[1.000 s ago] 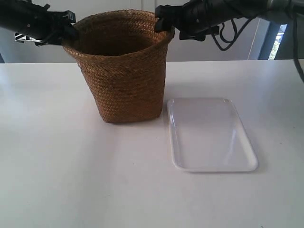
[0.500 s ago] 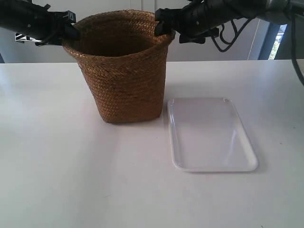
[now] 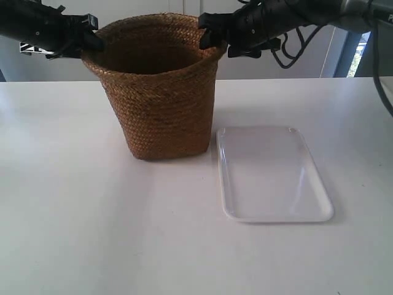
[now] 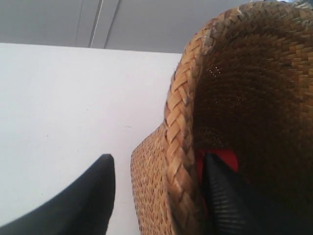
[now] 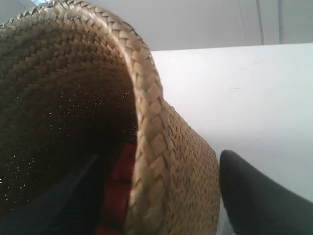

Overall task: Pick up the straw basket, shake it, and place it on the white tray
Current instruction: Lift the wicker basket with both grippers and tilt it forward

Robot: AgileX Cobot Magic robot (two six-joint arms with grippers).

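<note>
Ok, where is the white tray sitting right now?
In the exterior view the white tray lies flat on the table, close to the base of the straw basket, on the view's right; neither wrist view shows it.

Both arms (image 3: 43,29) are cased in black; black cables (image 3: 293,49) are looped under the arm at the exterior view's right (image 3: 276,18). The left gripper (image 4: 157,161) is fitted with finely textured black fingers (image 4: 230,196).

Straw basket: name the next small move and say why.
Probably close both grippers on the rim. The left gripper and right gripper each straddle the braided rim of the straw basket, one finger inside, one outside, with a gap showing at the outer finger. The basket stands on the table beside the white tray, not lifted yet.
</note>
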